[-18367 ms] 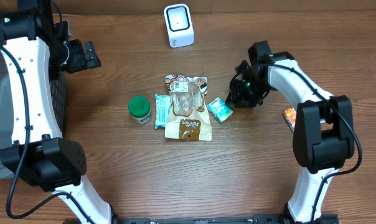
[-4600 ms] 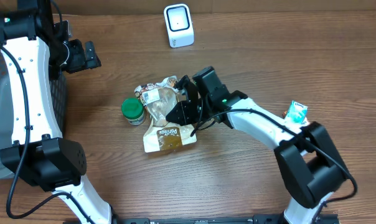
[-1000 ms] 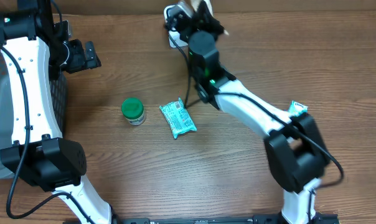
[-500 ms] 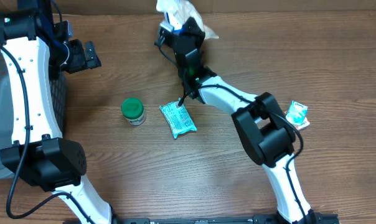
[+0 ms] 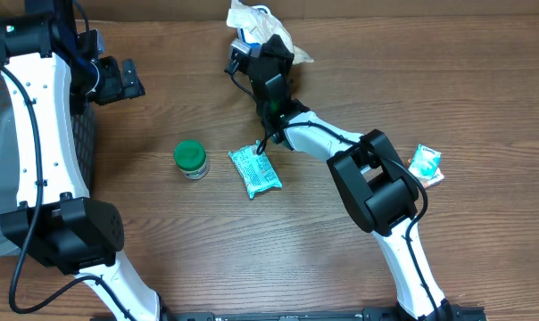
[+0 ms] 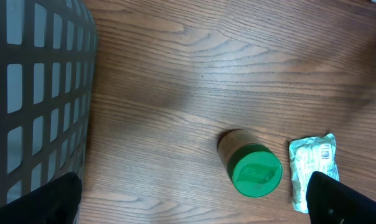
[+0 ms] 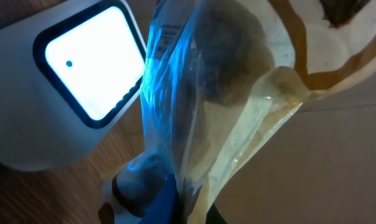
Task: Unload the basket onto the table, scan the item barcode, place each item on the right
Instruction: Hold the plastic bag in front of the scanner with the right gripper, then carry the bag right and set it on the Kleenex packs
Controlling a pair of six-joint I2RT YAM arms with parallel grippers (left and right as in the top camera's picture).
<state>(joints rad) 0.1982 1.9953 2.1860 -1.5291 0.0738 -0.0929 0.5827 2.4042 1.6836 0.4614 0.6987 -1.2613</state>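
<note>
Scanner (image 7: 82, 71) partly behind snack bag (image 7: 238, 81)

The pouch (image 7: 238, 81) I hold is glossy, crinkled clear plastic film with matt tan, paper-like panels. The scanner (image 7: 63, 112) is smooth white plastic, its window shiny. The surface (image 5: 252, 250) is brown wood grain with a dull sheen. The green lid (image 6: 256, 171) looks plastic.

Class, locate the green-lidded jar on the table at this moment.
In the overhead view the green-lidded jar sits left of centre on the table, just left of the teal packet and apart from it.
</note>
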